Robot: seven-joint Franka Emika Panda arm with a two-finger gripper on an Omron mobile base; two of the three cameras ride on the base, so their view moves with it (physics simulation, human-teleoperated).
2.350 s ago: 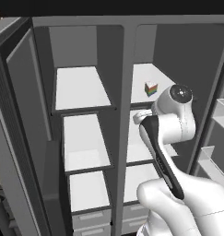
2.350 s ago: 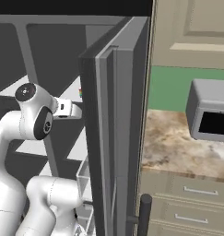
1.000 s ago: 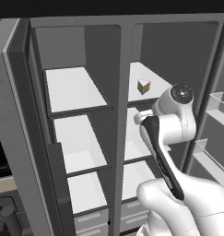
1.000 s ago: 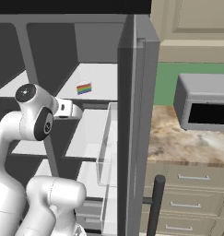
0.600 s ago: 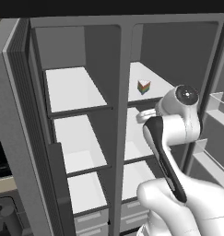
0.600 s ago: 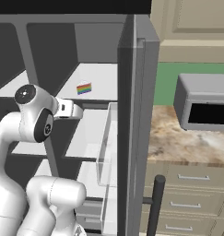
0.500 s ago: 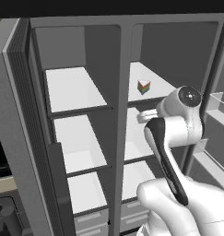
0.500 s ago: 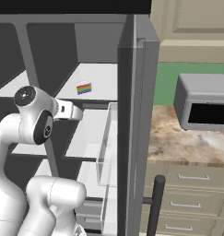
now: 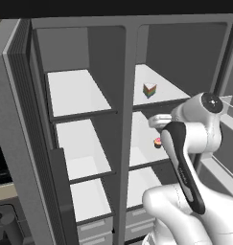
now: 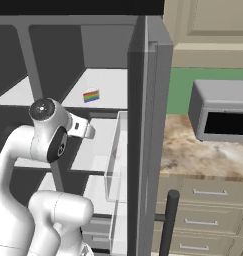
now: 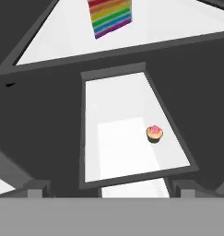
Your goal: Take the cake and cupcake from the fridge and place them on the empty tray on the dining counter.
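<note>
Gripper (image 11: pixel 109 191) open, empty; striped wedge cake (image 9: pixel 149 89) above round pink-frosted cupcake (image 11: pixel 154 133), smooth white shelves.

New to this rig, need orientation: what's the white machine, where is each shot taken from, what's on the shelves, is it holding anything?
The white machine is a robot arm on a driving base, facing an open fridge in a rendered kitchen. Two pictures come from cameras on the base, behind the arm to its left and right. The third comes from a camera on the hand, looking along the gripper into the fridge.

In the right-hand compartment, a rainbow-layered cake slice sits on the upper white shelf, and a small pink-frosted cupcake sits on the shelf below it. The left-hand shelves look bare.

The gripper is open and holds nothing; it hangs in front of those shelves, clear of both items. The right base view also shows a microwave on a marbled counter.
</note>
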